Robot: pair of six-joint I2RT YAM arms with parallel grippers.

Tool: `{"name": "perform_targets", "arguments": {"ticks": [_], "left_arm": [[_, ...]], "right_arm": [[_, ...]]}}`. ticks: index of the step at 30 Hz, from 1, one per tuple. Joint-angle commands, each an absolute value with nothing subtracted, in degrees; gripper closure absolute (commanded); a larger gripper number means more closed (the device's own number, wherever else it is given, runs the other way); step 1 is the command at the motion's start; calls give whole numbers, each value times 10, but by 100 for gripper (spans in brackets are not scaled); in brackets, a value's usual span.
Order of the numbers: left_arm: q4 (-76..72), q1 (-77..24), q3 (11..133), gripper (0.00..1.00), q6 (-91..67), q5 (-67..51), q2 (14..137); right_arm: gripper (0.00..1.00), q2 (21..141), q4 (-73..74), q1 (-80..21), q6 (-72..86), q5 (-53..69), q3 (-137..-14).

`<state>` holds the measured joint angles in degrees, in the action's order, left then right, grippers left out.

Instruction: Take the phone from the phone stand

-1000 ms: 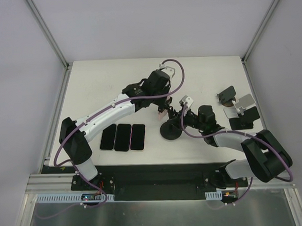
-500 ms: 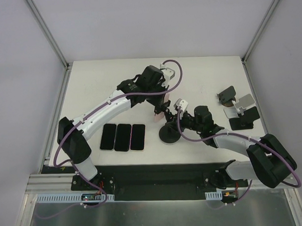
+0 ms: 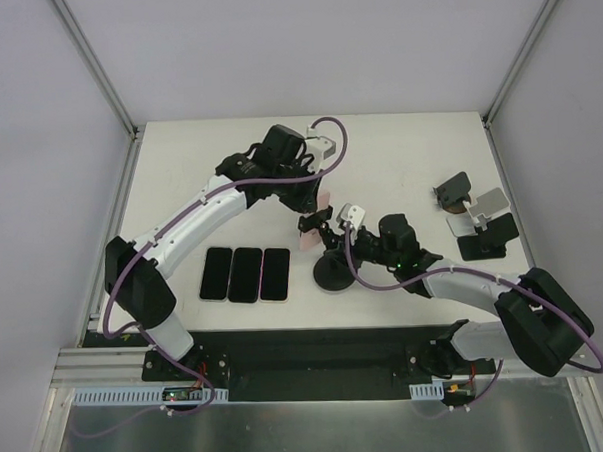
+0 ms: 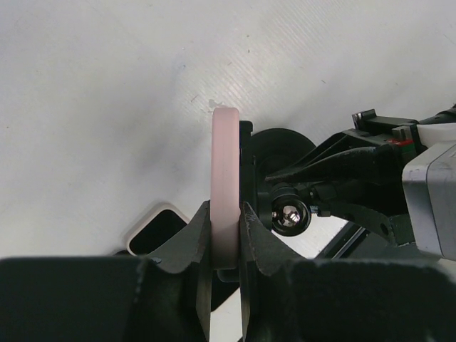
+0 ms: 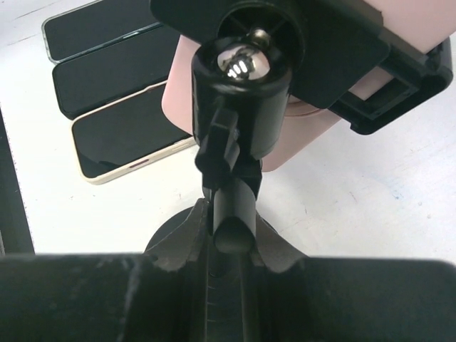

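Note:
A pink phone (image 3: 308,237) stands on edge in the clamp of a black phone stand (image 3: 332,273) near the table's middle. My left gripper (image 3: 314,207) is shut on the phone's upper edge. In the left wrist view (image 4: 225,206) its jaws pinch the thin pink phone (image 4: 224,157), with the stand's ball joint (image 4: 288,217) just right of it. My right gripper (image 3: 340,239) is shut on the stand's stem. In the right wrist view (image 5: 231,217) the stem rises to the stand's ball joint (image 5: 242,60). The clamp still holds the phone (image 5: 299,125).
Three dark phones (image 3: 246,273) lie side by side left of the stand and also show in the right wrist view (image 5: 107,78). Several spare stands (image 3: 476,218) sit at the right edge. White walls and a rail frame surround the table.
Both grippers, the phone and the stand have shifted to the left and a little nearer. The left arm has swung left. Both grips are unchanged.

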<state>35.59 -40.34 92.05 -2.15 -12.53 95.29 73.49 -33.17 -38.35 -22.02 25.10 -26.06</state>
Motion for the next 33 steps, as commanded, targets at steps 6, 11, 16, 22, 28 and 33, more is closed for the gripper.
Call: {"name": "perform_targets", "arguments": {"ticks": [6,11,16,22,28,33], "left_arm": [[225,-415,926,100,5,-82,890],[209,-465,885,100,-15,-30,881],[187,-485,843,100,-41,-3,863],[170,-491,821,100,-52,-5,853],[166,-498,820,100,-62,-10,847],[163,-509,820,100,-69,-11,846]], "right_arm": [[86,695,-288,-409,-232,291,-262],[41,642,-285,-409,-190,237,-272],[8,592,-244,-401,-147,186,-281],[4,498,-182,-370,-63,134,-281],[4,494,-44,-365,-150,163,-355],[3,547,-57,-366,-156,189,-386]]}}
